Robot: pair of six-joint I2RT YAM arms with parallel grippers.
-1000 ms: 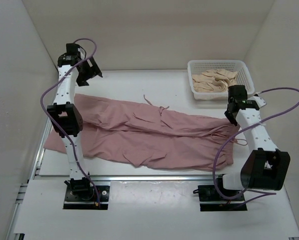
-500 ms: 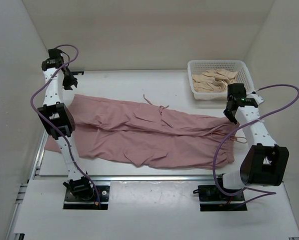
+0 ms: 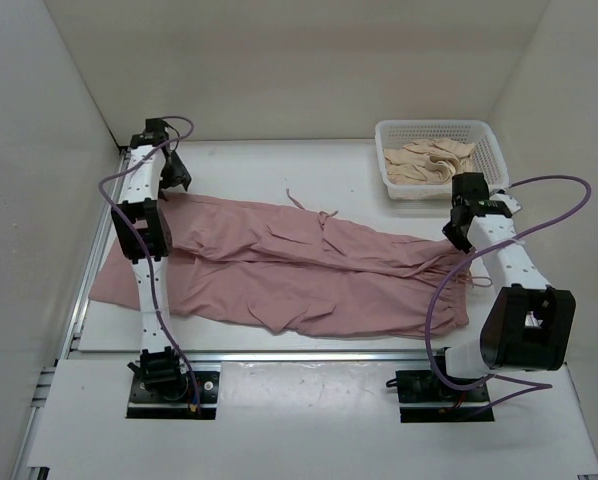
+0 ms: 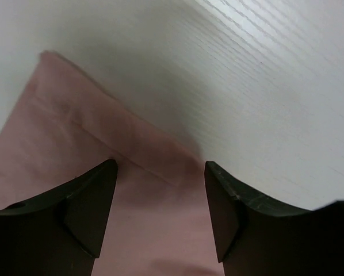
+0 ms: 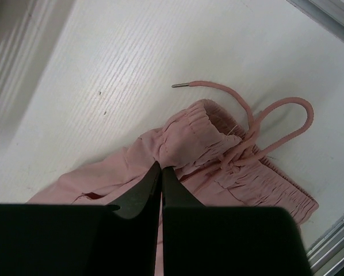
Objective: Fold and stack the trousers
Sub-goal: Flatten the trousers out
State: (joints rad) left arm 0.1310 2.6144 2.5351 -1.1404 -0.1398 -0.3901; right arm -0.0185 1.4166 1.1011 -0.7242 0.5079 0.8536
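Observation:
The dusty-pink trousers [image 3: 299,265] lie spread flat across the table, legs to the left and gathered waist to the right. My left gripper [image 3: 172,178] is open and hovers low over the far-left leg end; in the left wrist view [image 4: 160,167] pink cloth [image 4: 103,149] lies between its spread jaws. My right gripper [image 3: 457,232] is at the waist end. In the right wrist view [image 5: 161,165] its jaws are pressed together on the bunched waistband [image 5: 195,138], next to the looped drawstring [image 5: 264,115].
A white plastic basket [image 3: 484,135] with beige cloth garments [image 3: 429,160] stands at the back right, just beyond my right gripper. White walls close in the table on the left, back and right. A metal rail [image 3: 309,352] runs along the near edge.
My left arm swung out to the far left corner, then came back right and down over the trousers' far-left leg end. My right gripper has barely moved.

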